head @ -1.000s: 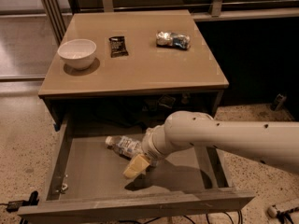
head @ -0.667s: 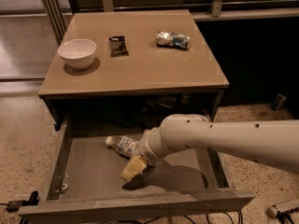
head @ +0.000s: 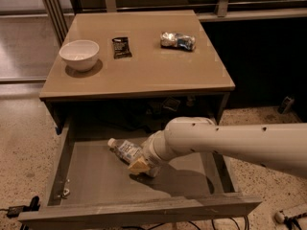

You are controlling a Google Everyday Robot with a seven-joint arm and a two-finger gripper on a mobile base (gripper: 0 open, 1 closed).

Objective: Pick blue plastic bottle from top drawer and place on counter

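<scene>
The tool sits low inside the top drawer, pressed against the blue plastic bottle, likely to take its body. The bottle lies sideways, cap away from the tool. Whether the tool grips it cannot be told. The tabletop lies above and beyond.

Arm outstretched — gripper low at its tip

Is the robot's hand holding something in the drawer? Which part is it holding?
Cannot tell. The hand is in the top drawer, at the bottom end of the blue plastic bottle, opposite its white cap, but no grip shows.
</scene>
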